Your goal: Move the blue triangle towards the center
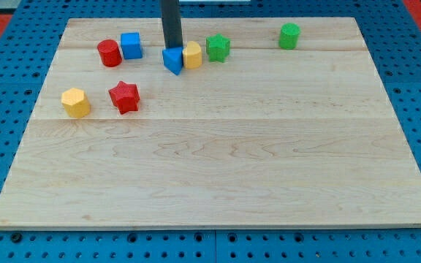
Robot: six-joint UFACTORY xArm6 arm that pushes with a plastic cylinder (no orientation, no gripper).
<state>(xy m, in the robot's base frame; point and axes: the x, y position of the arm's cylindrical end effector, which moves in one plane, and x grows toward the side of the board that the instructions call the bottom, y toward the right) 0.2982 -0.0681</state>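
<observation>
The blue triangle (172, 61) sits near the view's top, left of the middle, touching a yellow block (193, 55) on its right. My tip (172, 47) stands just behind the blue triangle, at its top edge, and appears to touch it. The rod rises straight up out of the view.
A green star (218, 47) lies right of the yellow block. A green cylinder (289, 36) is at the top right. A blue cube (131, 45) and a red cylinder (110, 53) sit at the top left. A red star (124, 96) and a yellow hexagon (75, 102) lie lower left.
</observation>
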